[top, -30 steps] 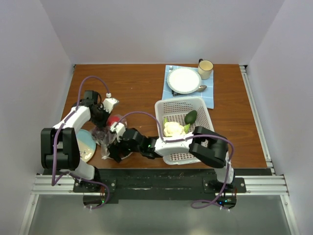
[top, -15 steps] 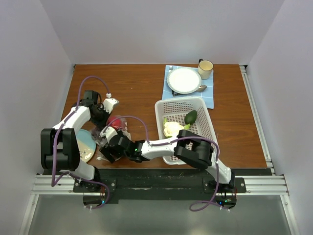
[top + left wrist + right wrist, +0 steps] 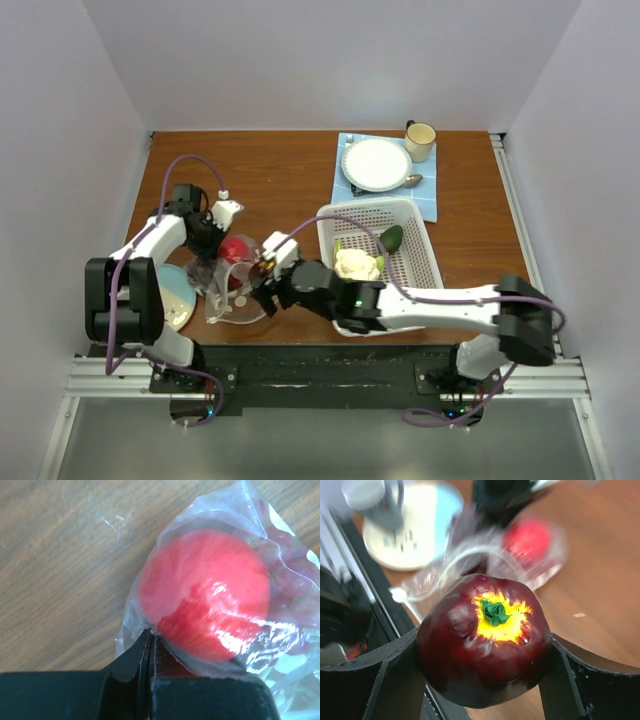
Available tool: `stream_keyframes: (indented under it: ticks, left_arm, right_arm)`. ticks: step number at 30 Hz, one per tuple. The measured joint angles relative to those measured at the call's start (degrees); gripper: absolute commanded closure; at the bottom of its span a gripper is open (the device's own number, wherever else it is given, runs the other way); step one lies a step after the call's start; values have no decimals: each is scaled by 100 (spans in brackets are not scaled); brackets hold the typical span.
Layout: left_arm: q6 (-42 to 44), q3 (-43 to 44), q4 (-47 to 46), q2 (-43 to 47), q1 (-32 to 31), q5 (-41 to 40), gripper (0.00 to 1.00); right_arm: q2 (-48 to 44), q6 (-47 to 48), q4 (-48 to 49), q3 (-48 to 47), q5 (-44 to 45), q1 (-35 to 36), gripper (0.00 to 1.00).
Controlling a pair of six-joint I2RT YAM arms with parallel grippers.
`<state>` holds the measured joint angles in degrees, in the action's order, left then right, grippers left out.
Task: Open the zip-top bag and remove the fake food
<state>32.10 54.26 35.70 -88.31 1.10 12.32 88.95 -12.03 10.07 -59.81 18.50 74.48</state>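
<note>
The zip-top bag [image 3: 232,296] lies crumpled at the table's near left, with the red ball-like fruit [image 3: 234,249] still inside it. My left gripper [image 3: 209,244] is shut on the bag's plastic next to that fruit, as the left wrist view shows at the gripper [image 3: 150,639], the bag [image 3: 287,645] and the red fruit [image 3: 205,595]. My right gripper [image 3: 485,652] is shut on a dark purple-brown fruit [image 3: 485,640] with a yellow top and green stem, held above and just right of the bag [image 3: 470,562]. In the top view the right gripper [image 3: 263,284] is at the bag's right edge.
A white perforated basket [image 3: 402,214] to the right holds a cream-white lumpy piece [image 3: 355,264] and a dark green piece [image 3: 390,238]. A light blue plate [image 3: 182,296] lies by the left arm. A white plate [image 3: 377,163], a cup [image 3: 420,140] and a spoon sit on a blue cloth [image 3: 428,205] at the back.
My right gripper reached left into the bag, then drew back to the right with the dark purple-brown fruit in it. The left gripper stayed holding the bag.
</note>
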Motion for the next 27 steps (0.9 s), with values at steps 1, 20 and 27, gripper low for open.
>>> stream_keyframes:
  ticks: [1,20,27]
  left_arm:
    - [-9,42,11,-31,0,13,100]
    - [-1016,1878,1080,835,-809,1346,100]
    - [-1036,1305,1001,837,-809,413,100]
  right_arm:
    - [-341,13,-15,120,173,-17,66]
    - [-669,-741,-2028,1102,2804,-2197,1]
    - [-1497,-605,-1864,1082,2398,-1685,1]
